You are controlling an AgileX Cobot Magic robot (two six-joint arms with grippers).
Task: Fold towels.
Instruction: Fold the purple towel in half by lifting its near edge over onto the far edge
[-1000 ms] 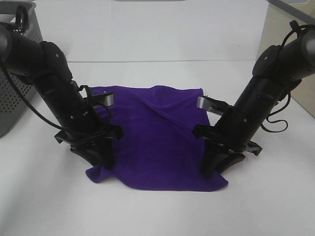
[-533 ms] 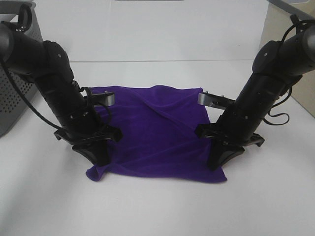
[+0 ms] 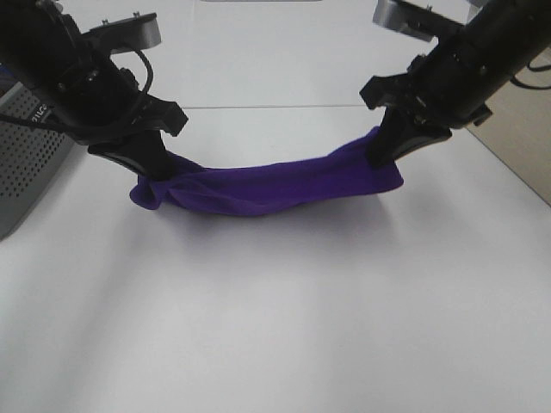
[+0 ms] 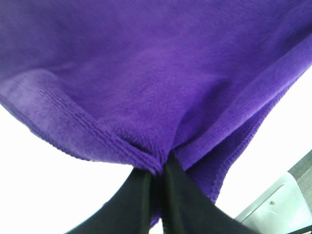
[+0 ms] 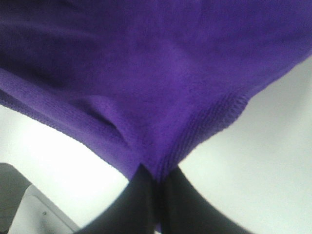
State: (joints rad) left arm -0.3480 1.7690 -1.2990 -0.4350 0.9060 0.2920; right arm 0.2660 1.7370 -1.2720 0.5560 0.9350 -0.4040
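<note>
A gray perforated basket (image 3: 21,172) stands at the left edge of the white bench (image 3: 275,344). Beside it, the left gripper (image 3: 153,176) is pinched tight on one corner of the purple towel (image 3: 267,185). The towel is strung between both arms and sags low over the bench. The right gripper (image 3: 385,153) is clamped on the opposite corner.

White table (image 3: 284,335), gray basket (image 3: 30,168)

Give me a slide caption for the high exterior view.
Left pincer and right pincer grip a deep purple soft cloth towel sagging between them over a white table.
</note>
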